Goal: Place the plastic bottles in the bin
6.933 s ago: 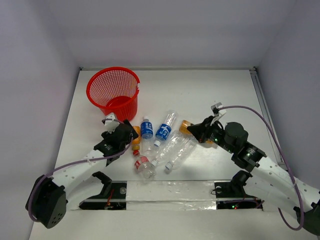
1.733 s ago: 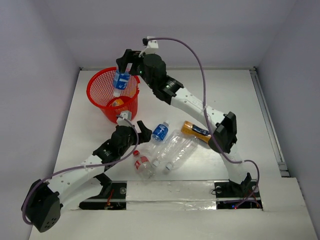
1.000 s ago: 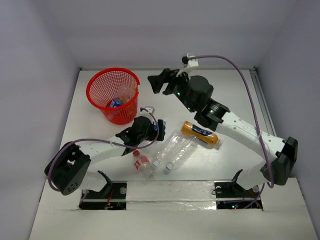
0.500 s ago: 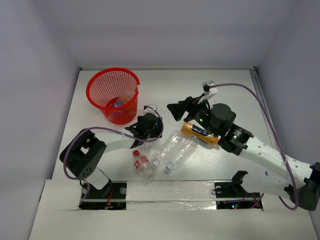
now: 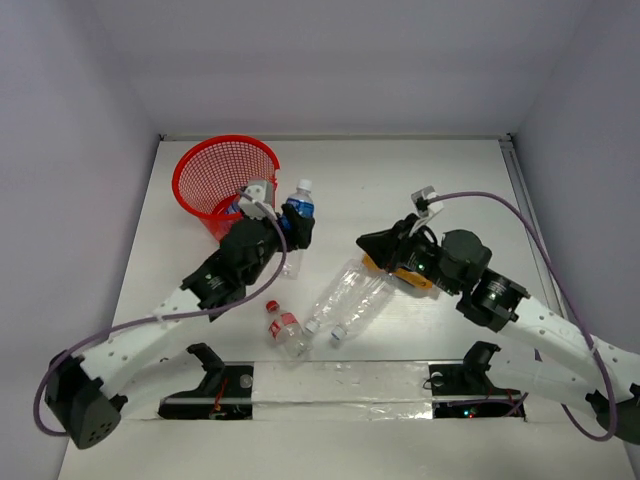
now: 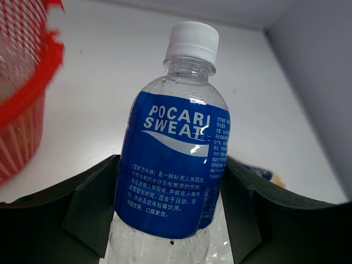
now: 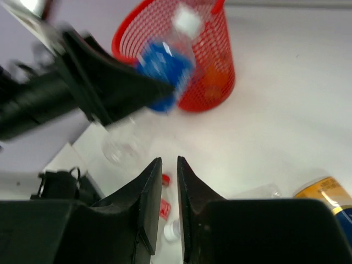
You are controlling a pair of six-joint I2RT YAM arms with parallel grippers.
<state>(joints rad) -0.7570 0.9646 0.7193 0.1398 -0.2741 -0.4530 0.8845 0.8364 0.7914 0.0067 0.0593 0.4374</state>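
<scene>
Between the left gripper's (image 6: 171, 162) fingers, the blue-labelled bottle (image 6: 176, 137) ran off the lower edge, hiding its base. The bin (image 6: 22, 104) to that gripper's left was blurred and cropped. Ahead of the right gripper (image 7: 168, 160) the same bottle was smeared by blur, and the orange bottle (image 7: 324, 192) to its right was cut off at the corner.

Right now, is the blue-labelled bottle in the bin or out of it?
Out: the left gripper is shut on the blue-labelled bottle, held beside the bin, outside its rim.
</scene>
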